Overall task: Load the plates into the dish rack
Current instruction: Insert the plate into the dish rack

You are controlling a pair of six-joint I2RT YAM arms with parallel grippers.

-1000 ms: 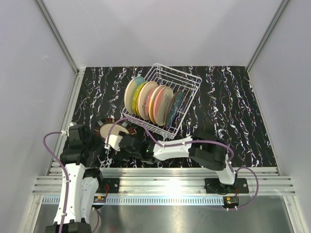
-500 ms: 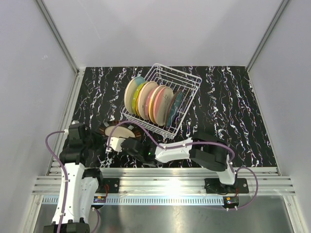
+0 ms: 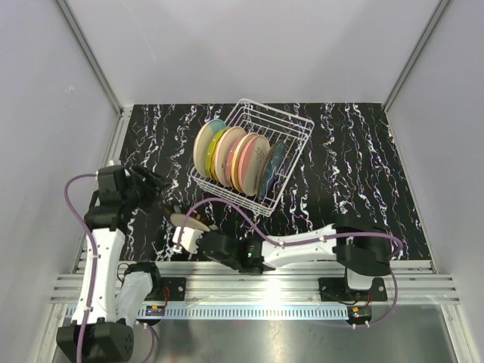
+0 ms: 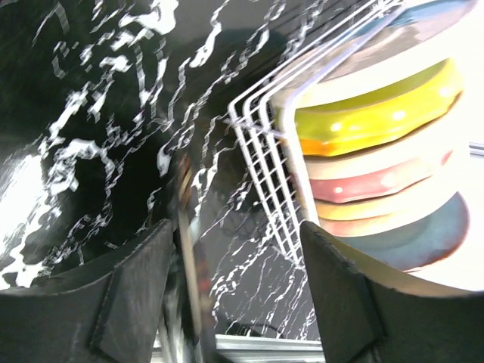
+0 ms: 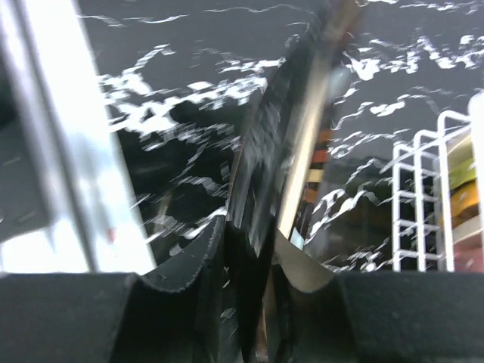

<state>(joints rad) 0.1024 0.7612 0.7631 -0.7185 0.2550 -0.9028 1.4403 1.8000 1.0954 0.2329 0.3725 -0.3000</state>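
Observation:
The white wire dish rack (image 3: 292,122) stands at mid-table and holds several plates (image 3: 234,157) on edge. In the left wrist view they show as yellow-green, pink and teal rims (image 4: 378,121) behind the rack's wires (image 4: 265,174). Near the front edge, my right gripper (image 3: 187,231) is shut on the rim of a cream plate with a dark striped border (image 3: 187,220), which is tilted up on edge. The right wrist view shows that plate (image 5: 306,128) edge-on, clamped in the right gripper (image 5: 249,234). My left gripper (image 3: 155,181) hangs open to the left of the rack, empty (image 4: 234,242).
The aluminium rail (image 3: 249,276) runs along the near table edge just in front of the held plate. The left wall post (image 3: 113,162) is close to the left arm. A corner of the rack (image 5: 420,204) shows to the right of the held plate.
The left gripper opened, let go of the plate and moved up and toward the far edge. The right gripper shut on the plate and pulled it toward the near edge, tipping it up.

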